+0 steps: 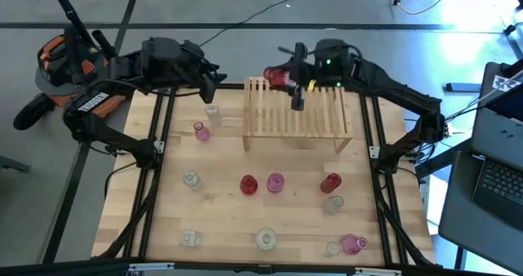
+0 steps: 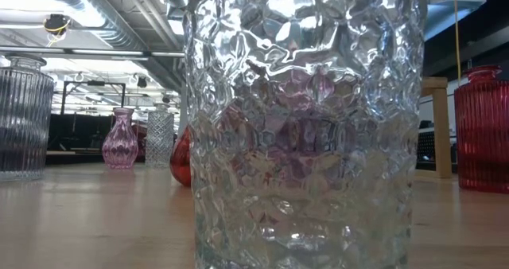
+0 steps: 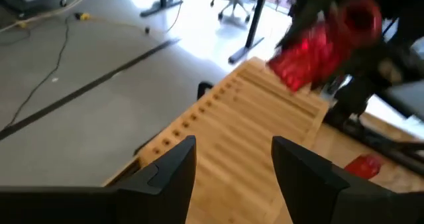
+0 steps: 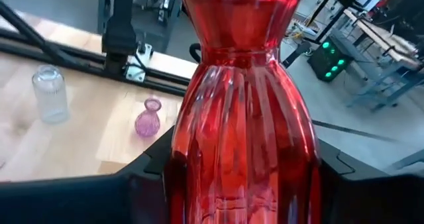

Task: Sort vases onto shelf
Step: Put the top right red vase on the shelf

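A red vase is clamped between the fingers of the right gripper and held tilted over the back left corner of the shelf. The left gripper is parted and empty, hanging beside that same corner, with the red vase just ahead of it. A clear bottle and a pink vase are seen on the counter near the left gripper.

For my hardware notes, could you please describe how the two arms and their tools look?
Both arms are dark, jointed links. The left arm carries an orange-and-white label; the right arm shows green lights near its wrist. The left tool has two black, wedge-shaped fingers.
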`<move>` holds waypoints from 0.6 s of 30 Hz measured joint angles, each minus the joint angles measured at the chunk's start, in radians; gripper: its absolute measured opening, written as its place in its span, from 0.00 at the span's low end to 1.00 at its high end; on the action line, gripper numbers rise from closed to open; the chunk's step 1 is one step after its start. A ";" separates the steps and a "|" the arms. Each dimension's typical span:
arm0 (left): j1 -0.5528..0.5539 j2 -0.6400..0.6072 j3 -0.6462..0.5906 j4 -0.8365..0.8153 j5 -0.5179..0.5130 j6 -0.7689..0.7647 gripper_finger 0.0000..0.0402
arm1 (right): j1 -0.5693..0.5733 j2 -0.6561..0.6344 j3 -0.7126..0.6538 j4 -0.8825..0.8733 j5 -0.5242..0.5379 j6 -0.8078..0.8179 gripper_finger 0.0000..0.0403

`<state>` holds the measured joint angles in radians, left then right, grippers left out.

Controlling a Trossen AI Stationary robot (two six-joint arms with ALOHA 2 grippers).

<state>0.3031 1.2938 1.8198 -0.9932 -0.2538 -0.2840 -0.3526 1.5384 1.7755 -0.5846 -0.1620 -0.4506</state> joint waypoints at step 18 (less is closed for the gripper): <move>-0.018 0.003 -0.148 0.009 -0.019 -0.025 0.47 | -0.239 -0.615 -1.052 0.900 0.124 0.440 0.46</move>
<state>0.2852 1.2972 1.6719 -0.9844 -0.2726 -0.3093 -0.5920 0.9237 0.7232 0.3151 -0.0377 -0.0106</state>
